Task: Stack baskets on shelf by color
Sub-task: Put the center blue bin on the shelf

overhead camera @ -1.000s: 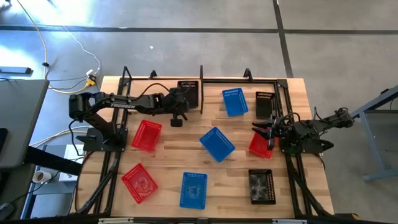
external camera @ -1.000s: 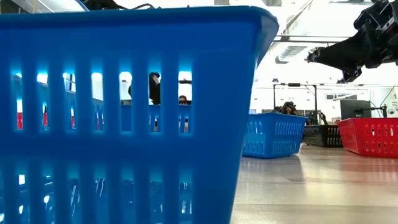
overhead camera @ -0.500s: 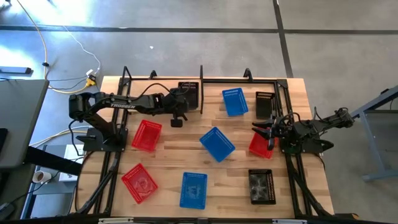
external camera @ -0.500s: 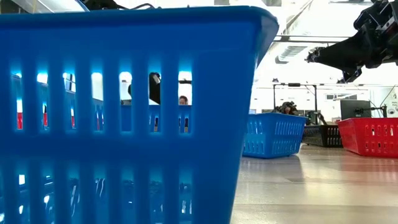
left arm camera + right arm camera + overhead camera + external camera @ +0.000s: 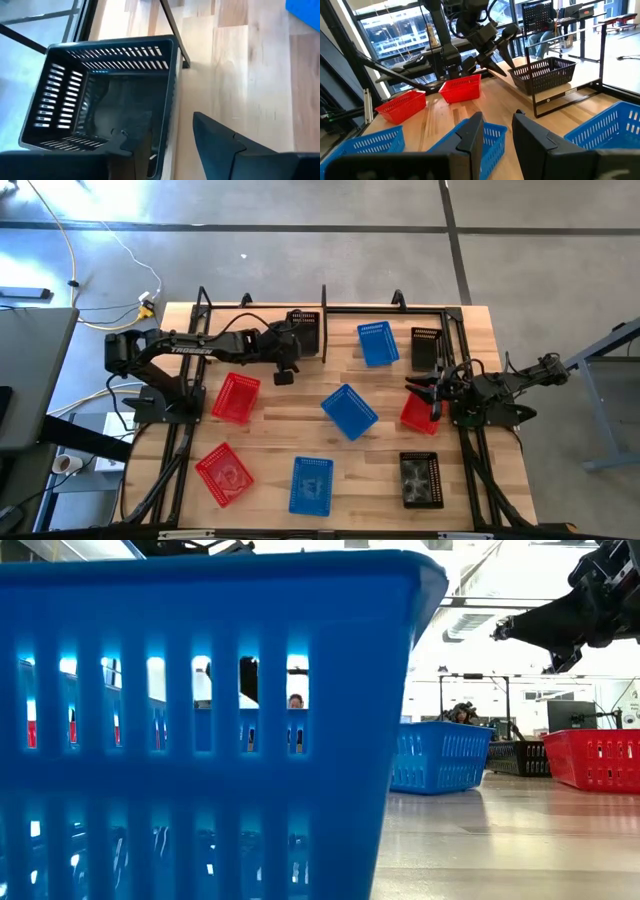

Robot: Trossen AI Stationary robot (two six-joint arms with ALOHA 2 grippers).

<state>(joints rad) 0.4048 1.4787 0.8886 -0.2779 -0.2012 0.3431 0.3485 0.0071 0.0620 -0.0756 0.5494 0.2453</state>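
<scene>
The shelf (image 5: 340, 330) runs along the far side of the table (image 5: 270, 430), and a black basket (image 5: 304, 330) sits on it beside the upright divider. My left gripper (image 5: 287, 358) hangs at that basket's near rim, fingers parted, one inside the basket and one outside its wall, holding nothing. My right gripper (image 5: 428, 392) waits over a red basket (image 5: 418, 413) at the right, jaws slightly apart, empty.
</scene>
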